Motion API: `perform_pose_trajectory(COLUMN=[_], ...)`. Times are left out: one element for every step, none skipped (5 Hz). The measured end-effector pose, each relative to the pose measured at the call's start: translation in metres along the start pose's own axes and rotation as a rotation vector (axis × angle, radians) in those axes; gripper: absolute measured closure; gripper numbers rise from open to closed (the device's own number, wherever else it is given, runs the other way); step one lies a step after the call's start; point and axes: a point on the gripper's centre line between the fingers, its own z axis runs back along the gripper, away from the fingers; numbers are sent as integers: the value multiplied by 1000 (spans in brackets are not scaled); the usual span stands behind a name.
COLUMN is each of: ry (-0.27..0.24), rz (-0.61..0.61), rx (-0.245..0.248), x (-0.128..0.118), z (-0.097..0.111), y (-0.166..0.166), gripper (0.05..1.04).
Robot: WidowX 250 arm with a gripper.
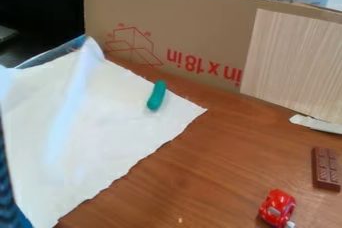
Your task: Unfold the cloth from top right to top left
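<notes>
The white cloth (120,122) lies over the left of the brown wooden table (200,172), a raised fold running down it from its upper corner. On it, towards its right corner, rests a green, elongated toy (157,96) — beyond stands a brown cardboard panel (194,22). Further right are a glossy red toy car (277,207) and a brown chocolate-bar-shaped block (326,168). The gripper's jaws — released or clenched, I cannot tell.

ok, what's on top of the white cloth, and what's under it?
On the cloth, near its far edge: a slim green object. Underneath can't be seen; the cloth covers that part of the table.
</notes>
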Motion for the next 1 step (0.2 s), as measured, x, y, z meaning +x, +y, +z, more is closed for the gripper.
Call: perform_pose_trajectory(ry=[-10], rz=[-4], rx=[-17], x=[1], z=[-2], y=[6], gripper=[1014])
